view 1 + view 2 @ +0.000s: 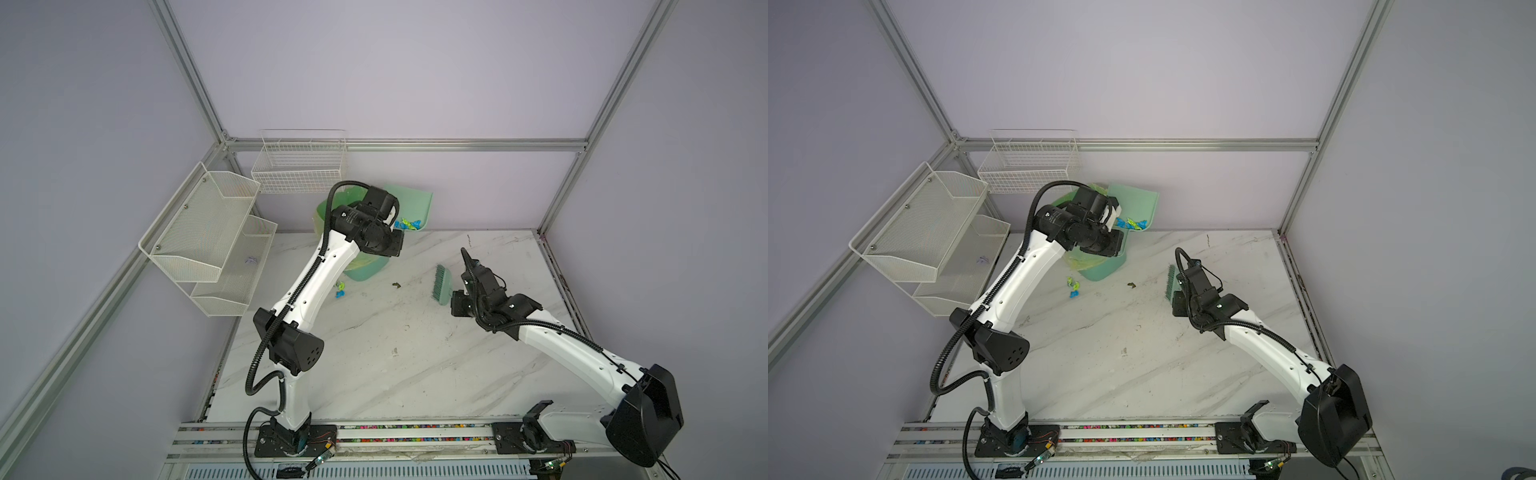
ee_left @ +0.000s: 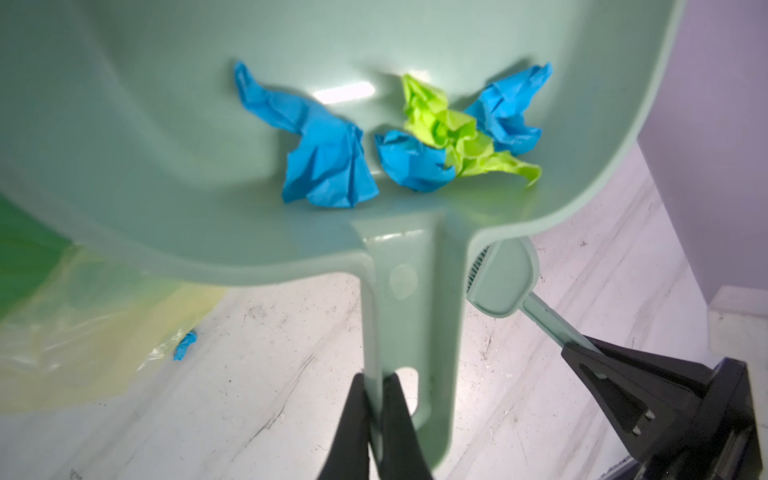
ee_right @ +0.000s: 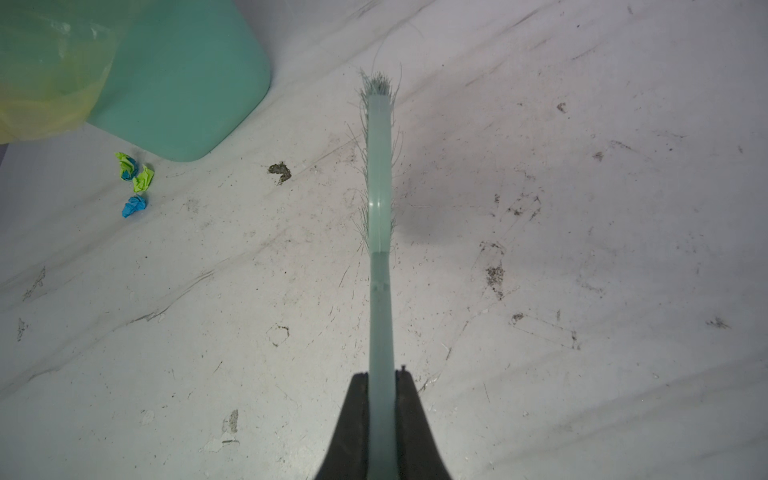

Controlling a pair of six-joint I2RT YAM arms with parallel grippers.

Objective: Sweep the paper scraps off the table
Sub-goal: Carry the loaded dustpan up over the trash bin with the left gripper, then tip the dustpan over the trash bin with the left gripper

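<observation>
The left gripper (image 2: 376, 386) clenches the dustpan (image 2: 166, 124) handle, pan tilted back so several scraps (image 2: 328, 162) pool just ahead of its fingers, likely for tipping into the bin (image 3: 187, 83); the right gripper (image 3: 381, 382) grasps the brush (image 3: 379, 166), with a few more scraps (image 3: 135, 183) on the table (image 3: 582, 249) well beyond it.

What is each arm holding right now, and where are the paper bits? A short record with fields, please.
Left gripper: shut on the dustpan handle, pan lifted beside the bin
Right gripper: shut on the brush handle
Collected scraps: blue and green wads lying in the dustpan
Loose scraps: a few wads on the table, near the bin
Also there: dark speck on the table
</observation>
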